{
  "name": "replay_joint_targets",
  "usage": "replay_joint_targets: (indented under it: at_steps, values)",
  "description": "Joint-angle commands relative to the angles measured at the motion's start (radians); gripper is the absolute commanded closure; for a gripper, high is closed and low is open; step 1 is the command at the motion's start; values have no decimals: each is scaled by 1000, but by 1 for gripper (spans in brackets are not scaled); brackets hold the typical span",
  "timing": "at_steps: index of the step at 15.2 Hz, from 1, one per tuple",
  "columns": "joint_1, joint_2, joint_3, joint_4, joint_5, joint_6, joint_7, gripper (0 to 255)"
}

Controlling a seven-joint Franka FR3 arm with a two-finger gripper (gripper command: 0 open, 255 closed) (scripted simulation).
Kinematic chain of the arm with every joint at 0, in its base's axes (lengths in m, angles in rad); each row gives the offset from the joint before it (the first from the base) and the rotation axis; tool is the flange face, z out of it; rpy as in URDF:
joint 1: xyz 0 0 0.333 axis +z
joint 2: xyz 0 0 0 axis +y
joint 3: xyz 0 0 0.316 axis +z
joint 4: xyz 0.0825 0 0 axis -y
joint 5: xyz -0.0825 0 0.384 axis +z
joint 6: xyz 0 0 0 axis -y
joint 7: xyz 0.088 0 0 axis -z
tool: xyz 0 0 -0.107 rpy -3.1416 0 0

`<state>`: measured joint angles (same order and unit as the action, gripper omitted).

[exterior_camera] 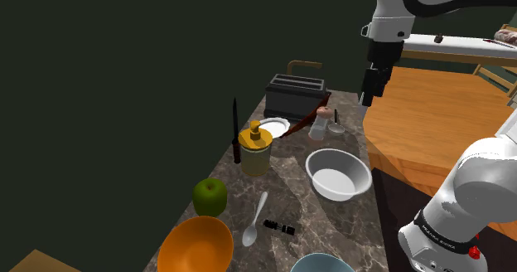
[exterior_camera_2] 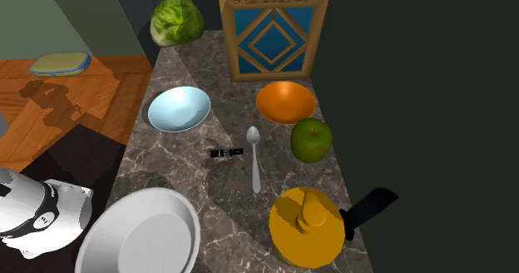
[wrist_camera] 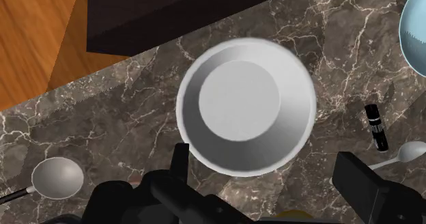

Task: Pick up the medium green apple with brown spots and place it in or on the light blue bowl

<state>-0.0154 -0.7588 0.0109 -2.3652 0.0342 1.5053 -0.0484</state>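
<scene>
Shoulder view: green apple (exterior_camera: 210,196) lower left by orange bowl (exterior_camera: 195,245); light blue bowl (exterior_camera: 323,264) bottom edge; gripper (exterior_camera: 370,92) upper right, jaws spread, holding nothing.

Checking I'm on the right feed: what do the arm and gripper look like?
The arm has rounded white links, dark joints and a small red mark low down. The gripper is all black, with two blocky fingers.
</scene>
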Motion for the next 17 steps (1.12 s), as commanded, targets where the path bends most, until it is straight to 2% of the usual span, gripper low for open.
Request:
replay_joint_targets:
  at_steps: [1, 9, 17]
  values:
    - [0, 0, 0, 0, 0, 0, 0, 0]
    - [-9, -49, 247, -78, 167, 78, 422, 0]
    - [-55, 66, 519, -25, 290, 202, 845, 0]
